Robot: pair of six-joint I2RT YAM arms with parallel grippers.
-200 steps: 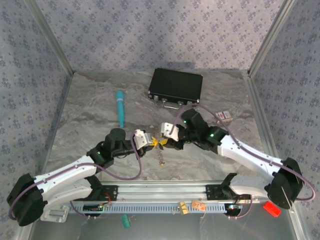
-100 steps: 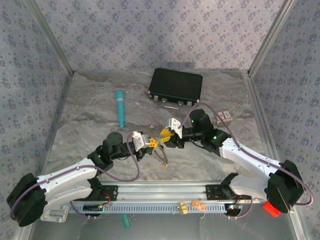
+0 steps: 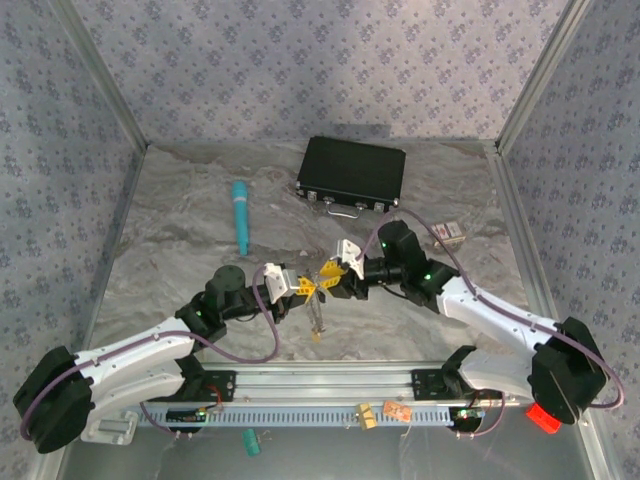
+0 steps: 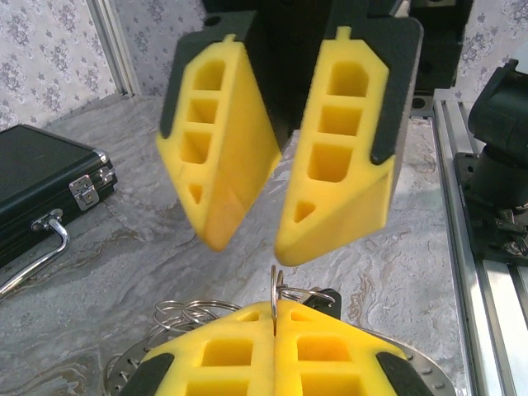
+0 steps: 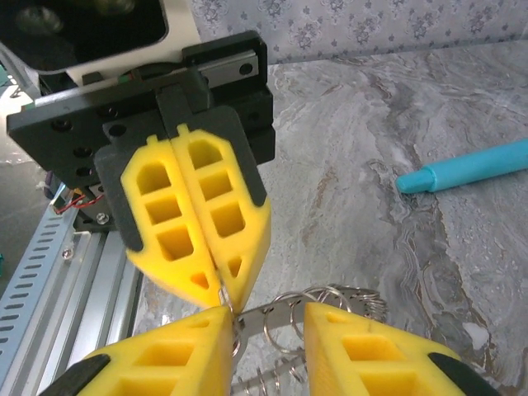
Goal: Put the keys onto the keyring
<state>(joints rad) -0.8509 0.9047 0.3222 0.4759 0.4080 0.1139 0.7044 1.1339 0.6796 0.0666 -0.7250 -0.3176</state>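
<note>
1. Lying under both arms: the marbled table [image 3: 180, 220].
2. Left gripper [image 4: 275, 312]: fingers pressed together, pinching the keyring's wire.
3. Right gripper [image 4: 253, 250]: jaws partly apart, gripping nothing, tips near the left's.
4. Keyring [image 5: 330, 299]: where both fingertips meet.

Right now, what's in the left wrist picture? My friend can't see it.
The left arm's yellow foam end effector is shut on a thin silvery wire ring, held upright. The right arm's yellow end effector hangs above, jaws apart, over a grey marbled table; a black case lies left.
</note>
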